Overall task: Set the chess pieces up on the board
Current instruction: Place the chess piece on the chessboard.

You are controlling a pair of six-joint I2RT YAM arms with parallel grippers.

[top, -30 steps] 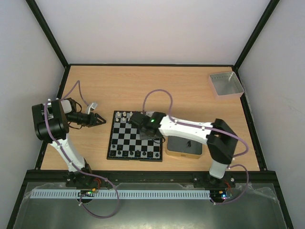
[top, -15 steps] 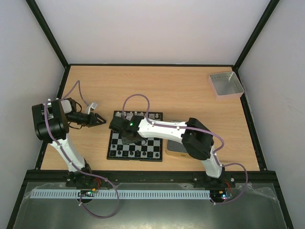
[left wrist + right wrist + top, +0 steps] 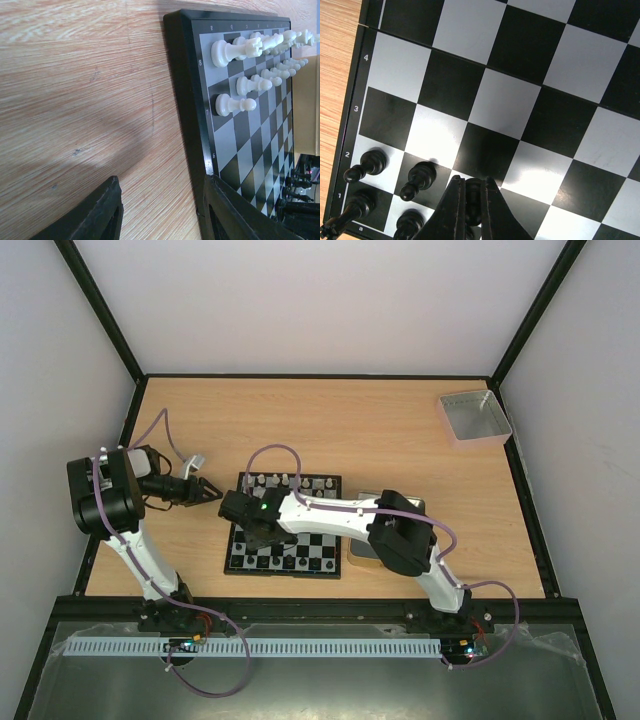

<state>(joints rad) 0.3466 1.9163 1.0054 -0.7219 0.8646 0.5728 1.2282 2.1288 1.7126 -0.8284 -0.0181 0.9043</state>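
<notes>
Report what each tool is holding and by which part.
Right tool pinches a black chess piece; which part is gripped cannot be told. Left tool is open, holding nothing.
</notes>
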